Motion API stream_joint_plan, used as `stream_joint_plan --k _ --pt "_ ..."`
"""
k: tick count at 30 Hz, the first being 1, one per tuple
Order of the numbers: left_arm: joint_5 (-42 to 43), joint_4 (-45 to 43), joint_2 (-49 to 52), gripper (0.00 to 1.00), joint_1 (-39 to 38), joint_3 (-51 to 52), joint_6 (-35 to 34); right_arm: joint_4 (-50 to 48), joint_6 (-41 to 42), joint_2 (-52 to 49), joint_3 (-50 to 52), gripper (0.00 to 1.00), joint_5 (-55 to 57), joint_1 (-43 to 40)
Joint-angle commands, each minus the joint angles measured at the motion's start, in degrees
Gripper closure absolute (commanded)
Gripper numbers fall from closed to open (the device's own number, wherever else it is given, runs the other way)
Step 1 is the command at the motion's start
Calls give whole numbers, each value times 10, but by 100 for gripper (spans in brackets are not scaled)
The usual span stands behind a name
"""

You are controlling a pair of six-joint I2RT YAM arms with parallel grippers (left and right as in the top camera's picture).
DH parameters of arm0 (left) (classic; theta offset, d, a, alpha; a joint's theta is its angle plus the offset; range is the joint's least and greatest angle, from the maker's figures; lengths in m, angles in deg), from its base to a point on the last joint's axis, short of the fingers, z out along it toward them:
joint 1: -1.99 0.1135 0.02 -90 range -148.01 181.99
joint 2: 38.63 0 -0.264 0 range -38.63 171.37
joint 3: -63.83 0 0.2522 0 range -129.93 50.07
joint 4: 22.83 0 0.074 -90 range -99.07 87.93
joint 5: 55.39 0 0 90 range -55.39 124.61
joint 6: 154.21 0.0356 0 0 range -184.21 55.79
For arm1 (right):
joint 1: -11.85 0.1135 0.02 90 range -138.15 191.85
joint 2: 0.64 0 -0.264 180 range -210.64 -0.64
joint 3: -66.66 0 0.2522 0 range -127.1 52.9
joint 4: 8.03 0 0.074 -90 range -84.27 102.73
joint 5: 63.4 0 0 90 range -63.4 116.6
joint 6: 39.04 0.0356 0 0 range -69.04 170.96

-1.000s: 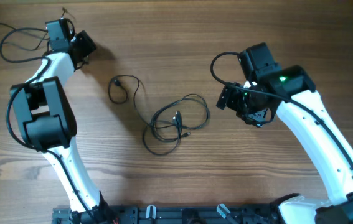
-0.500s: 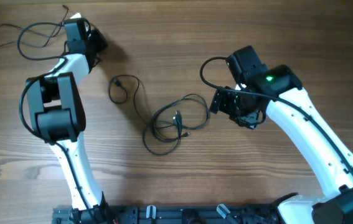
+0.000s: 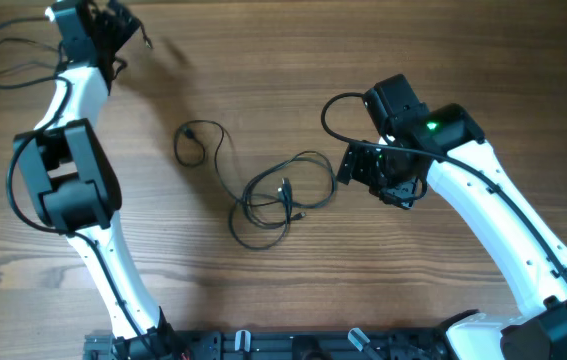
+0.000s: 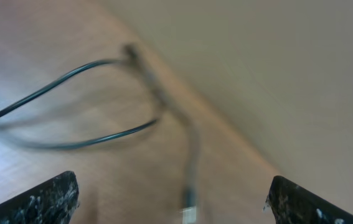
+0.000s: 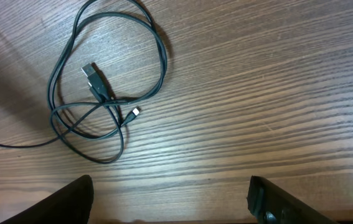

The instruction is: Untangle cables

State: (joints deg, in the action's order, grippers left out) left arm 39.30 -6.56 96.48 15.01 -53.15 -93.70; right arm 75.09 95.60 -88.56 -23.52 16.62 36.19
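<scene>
The left gripper [image 4: 173, 202] is at the far left corner of the tabletop [image 5: 257, 93]. Its jaws are wide apart and hold nothing. A loose cable [image 4: 58, 83] lies blurred beneath it, well apart from the rest. The knotted cables [image 5: 95, 79] sit mid-table, with loops crossing around a USB plug [image 5: 94, 76] and a small plug [image 5: 134, 112]. One strand trails off to a smaller loop on the left. The right gripper [image 5: 170, 199] hovers just beside the knot's right loop, its jaws also apart and empty.

The step in hand looks like setting the loose cable aside at the far left. To pick the next strand from the knot well, the right gripper should come down on a single strand near a plug end, clear of the crossings, and close on that strand alone. It should then draw the strand outward slowly while the left arm pins the rest. Catching two strands would likely drag the whole knot along.
</scene>
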Motion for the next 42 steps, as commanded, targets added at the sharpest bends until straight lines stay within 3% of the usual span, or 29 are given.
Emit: stream_joint_plan --k 1,10,11,13,14,15,17,20,21,31,42 --pt "-30 37 1 0 28 0 -4 -1 -12 -8 2 19 16 2" --pt "-59 89 2 1 83 0 69 -12 -12 -8 2 19 16 2" --pt "-66 89 3 5 85 0 76 -12 -12 -8 2 19 16 2" --pt "-80 87 7 18 90 0 97 -15 -12 -8 2 19 16 2" --pt "-86 85 10 34 94 0 101 -16 -12 -8 2 19 16 2" --pt "-91 80 17 66 98 0 101 -16 -11 -8 2 19 16 2" --pt "-91 71 29 82 102 0 112 -18 -11 -8 2 19 16 2" --pt "-95 54 50 88 108 0 126 -21 -9 -8 2 19 13 2" --pt "-97 51 55 96 109 0 126 -21 -9 -8 2 19 10 2" --pt "-97 23 91 96 128 0 126 -24 -5 -8 2 19 9 2" --pt "-79 -111 110 93 135 0 128 -23 -6 -8 2 19 -5 2"
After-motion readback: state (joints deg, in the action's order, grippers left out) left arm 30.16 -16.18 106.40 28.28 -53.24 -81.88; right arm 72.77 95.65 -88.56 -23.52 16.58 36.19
